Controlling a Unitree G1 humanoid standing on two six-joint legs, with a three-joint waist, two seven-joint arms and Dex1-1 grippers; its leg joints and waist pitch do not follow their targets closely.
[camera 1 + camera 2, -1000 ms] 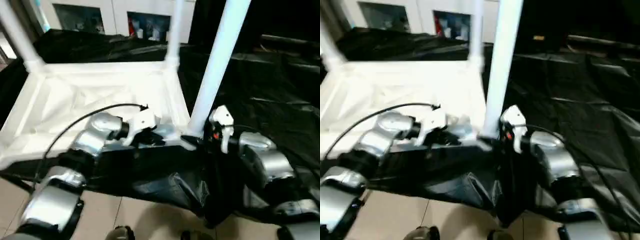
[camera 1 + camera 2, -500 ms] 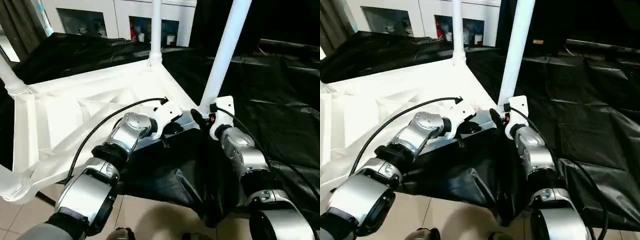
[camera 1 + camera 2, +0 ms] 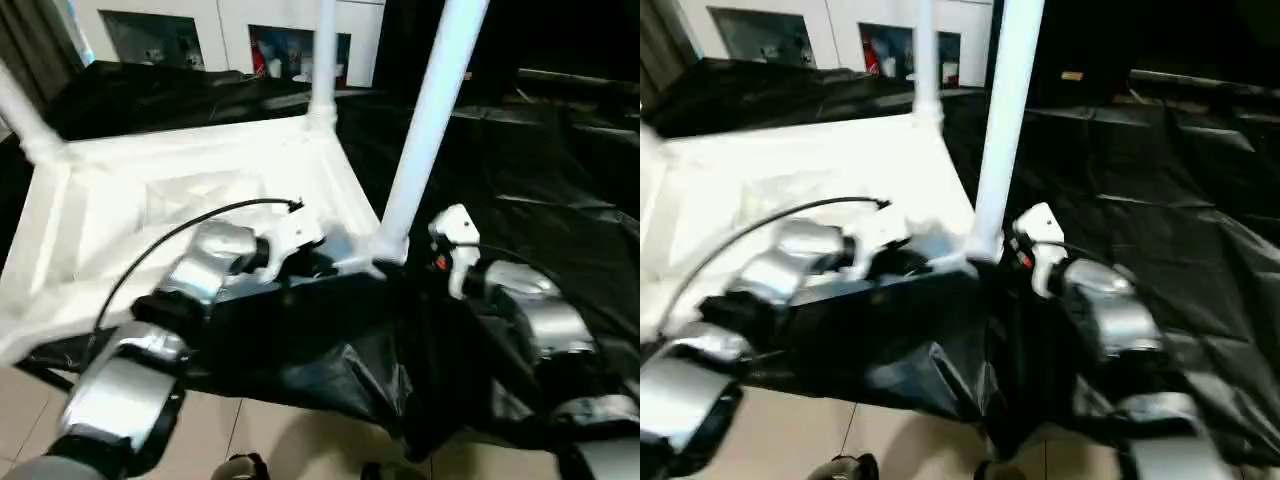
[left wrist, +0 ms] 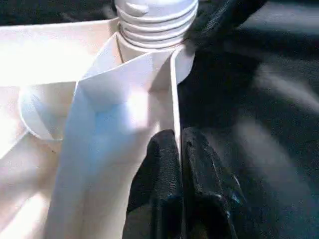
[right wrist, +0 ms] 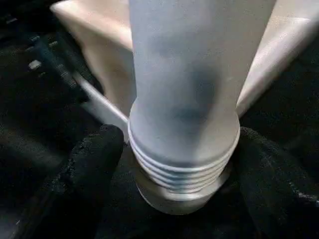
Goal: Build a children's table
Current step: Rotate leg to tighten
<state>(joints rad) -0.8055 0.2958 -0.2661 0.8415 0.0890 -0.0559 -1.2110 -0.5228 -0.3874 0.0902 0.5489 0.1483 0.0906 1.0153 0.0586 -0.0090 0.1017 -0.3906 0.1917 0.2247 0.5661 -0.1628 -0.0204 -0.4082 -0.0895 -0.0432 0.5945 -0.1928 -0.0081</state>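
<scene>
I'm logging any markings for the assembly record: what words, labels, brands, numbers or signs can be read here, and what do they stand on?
No text can be read in these pictures.
table top: plain white, no label or number visible.
near leg: plain white, no marking; threads at its base bear none.
Shelf items behind glass: coloured patches, too blurred to read.

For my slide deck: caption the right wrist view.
Right tool with its black fingers spread on either side of the table leg's ribbed base, seated in its corner socket.
</scene>
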